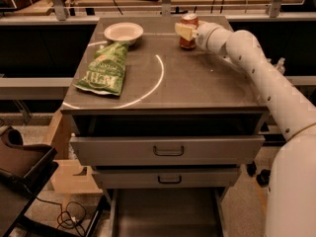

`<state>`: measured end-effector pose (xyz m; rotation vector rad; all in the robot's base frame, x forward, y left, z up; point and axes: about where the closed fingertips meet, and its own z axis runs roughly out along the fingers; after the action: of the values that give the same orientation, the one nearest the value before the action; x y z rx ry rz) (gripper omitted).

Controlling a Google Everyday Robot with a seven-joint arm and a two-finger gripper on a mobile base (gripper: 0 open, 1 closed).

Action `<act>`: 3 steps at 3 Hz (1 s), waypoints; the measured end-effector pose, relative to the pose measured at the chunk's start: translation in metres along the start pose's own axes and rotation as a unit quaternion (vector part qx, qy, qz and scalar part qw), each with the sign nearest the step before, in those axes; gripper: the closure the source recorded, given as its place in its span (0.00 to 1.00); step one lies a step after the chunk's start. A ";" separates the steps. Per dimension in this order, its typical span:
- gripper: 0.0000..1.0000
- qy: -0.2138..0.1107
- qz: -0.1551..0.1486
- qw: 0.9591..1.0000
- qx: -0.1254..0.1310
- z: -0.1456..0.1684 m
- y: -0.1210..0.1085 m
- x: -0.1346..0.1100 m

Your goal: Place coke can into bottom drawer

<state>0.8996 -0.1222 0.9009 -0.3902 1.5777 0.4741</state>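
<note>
The coke can (188,42) stands upright at the back right of the table top. My gripper (186,31) reaches in from the right and is closing on the coke can, with one pale finger (182,31) across its left front. The can's base looks to be on the table. The bottom drawer (168,214) is pulled open below the cabinet, and its dark floor is bare.
A white bowl (123,32) sits at the back left of the table top (197,83). A green chip bag (104,69) lies in front of it. The top drawer (168,149) stands slightly out and the middle drawer (169,178) is closed. A dark chair (19,167) stands at the lower left.
</note>
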 end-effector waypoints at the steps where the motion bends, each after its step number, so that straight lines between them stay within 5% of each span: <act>1: 0.86 0.000 0.000 1.000 -0.002 0.002 0.002 0.001; 2: 1.00 0.001 0.001 1.000 -0.003 0.004 0.004 0.002; 3: 1.00 0.001 0.001 1.000 -0.004 0.004 0.005 0.002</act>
<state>0.9002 -0.1163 0.8995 -0.3949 1.5783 0.4807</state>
